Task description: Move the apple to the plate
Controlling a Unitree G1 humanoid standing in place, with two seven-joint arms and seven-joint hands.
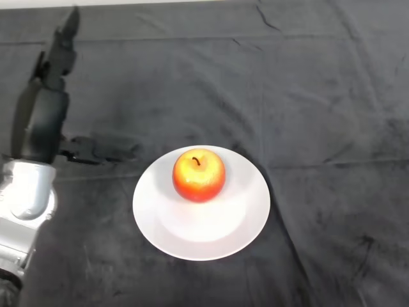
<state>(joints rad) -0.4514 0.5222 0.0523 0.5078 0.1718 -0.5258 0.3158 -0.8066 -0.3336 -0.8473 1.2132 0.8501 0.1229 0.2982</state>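
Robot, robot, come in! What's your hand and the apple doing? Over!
Left hand open, holding nothing, off to the left. Apple upright on white plate. Nothing in the way.

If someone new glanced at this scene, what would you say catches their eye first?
First, the red-and-yellow apple, stem up, sitting on the white plate at the centre of the dark cloth. Next, the black left hand at the far left, well clear of the plate, fingers straight and holding nothing.

Apple (199, 175) upright on plate (201, 233) — left hand (46, 121) well apart, fingers (66, 38) straight.
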